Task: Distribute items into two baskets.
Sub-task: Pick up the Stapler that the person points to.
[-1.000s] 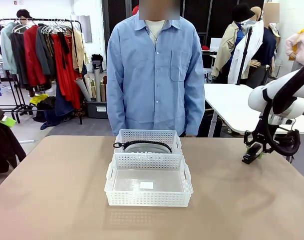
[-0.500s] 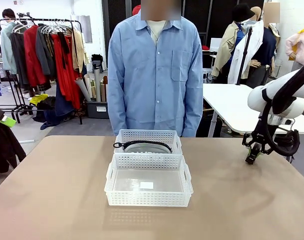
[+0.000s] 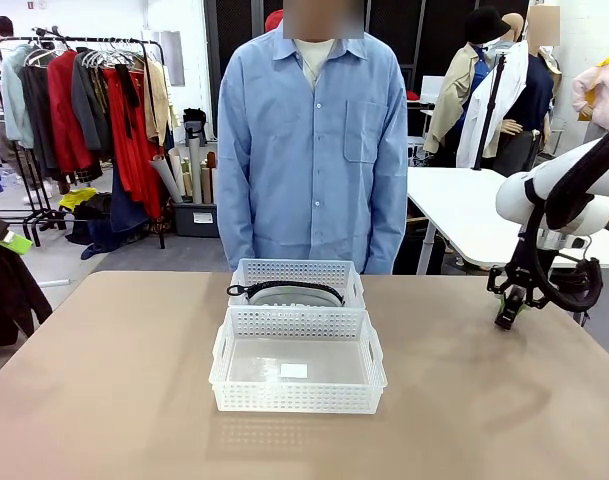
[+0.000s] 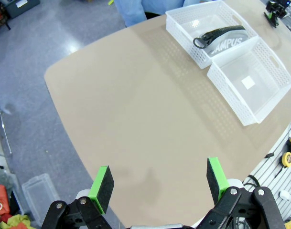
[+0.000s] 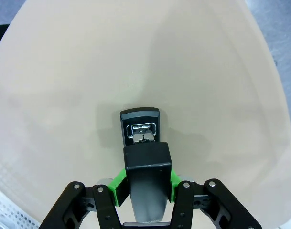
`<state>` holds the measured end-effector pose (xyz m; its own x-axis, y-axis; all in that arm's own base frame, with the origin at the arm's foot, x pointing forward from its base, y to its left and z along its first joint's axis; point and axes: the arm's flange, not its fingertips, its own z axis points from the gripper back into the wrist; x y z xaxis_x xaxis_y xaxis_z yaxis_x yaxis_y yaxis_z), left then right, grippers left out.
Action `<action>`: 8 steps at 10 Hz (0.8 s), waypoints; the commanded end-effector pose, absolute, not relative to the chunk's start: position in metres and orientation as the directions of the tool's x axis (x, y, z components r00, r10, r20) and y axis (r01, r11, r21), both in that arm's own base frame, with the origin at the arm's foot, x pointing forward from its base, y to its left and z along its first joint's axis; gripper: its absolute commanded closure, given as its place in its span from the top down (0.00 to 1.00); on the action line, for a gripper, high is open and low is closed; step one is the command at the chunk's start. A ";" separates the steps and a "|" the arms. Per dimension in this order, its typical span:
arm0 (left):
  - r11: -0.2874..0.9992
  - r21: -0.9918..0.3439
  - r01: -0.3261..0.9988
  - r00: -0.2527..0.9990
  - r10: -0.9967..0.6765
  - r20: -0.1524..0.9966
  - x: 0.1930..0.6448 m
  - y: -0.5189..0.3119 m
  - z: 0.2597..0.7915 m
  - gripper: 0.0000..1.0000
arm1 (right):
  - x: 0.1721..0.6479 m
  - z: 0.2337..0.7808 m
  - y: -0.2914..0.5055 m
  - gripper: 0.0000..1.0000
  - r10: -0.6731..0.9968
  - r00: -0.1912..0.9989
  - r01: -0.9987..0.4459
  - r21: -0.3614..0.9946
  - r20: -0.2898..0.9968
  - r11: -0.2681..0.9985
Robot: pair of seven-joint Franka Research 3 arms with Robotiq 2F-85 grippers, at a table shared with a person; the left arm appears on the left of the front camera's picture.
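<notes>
Right hand (image 5: 144,187) clamps stapler (image 5: 140,125) over tan table (image 5: 64,71); clothes rack (image 3: 94,100) beyond.

Bright, even light from overhead fills every view, with no harsh glare. Just ahead of the right gripper (image 5: 144,185), the stapler (image 5: 140,125) throws only a soft, pale shadow onto the table (image 5: 78,71). Far beyond the left gripper (image 4: 157,181), the floor (image 4: 64,33) carries a dull sheen. Both wrist views bow the table's edge. Focus is sharp throughout.

Tan table (image 3: 104,400), clothes rack (image 3: 84,100), blue-shirted person (image 3: 311,160)
</notes>
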<state>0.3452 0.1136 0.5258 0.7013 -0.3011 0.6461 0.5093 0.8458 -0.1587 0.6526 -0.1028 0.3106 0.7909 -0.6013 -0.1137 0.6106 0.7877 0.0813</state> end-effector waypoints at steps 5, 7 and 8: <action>0.841 -0.159 0.517 0.697 -0.306 0.649 0.345 0.113 0.525 1.00 | 0.618 0.377 -0.062 0.27 -0.328 0.930 0.340 0.052 -0.163 0.939; 0.841 -0.159 0.517 0.697 -0.306 0.649 0.345 0.113 0.525 1.00 | 0.592 0.402 -0.042 0.27 -0.167 0.967 0.175 0.029 -0.192 0.984; 0.841 -0.159 0.517 0.697 -0.306 0.649 0.345 0.113 0.525 1.00 | 0.584 0.412 -0.034 0.27 -0.094 0.969 0.102 0.022 -0.227 0.995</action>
<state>0.3453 0.1136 0.5256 0.7016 -0.3012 0.6458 0.5093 0.8458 -0.1588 0.5985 -0.0357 0.4053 0.9597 -0.1861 -0.2108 0.2009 0.9783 0.0513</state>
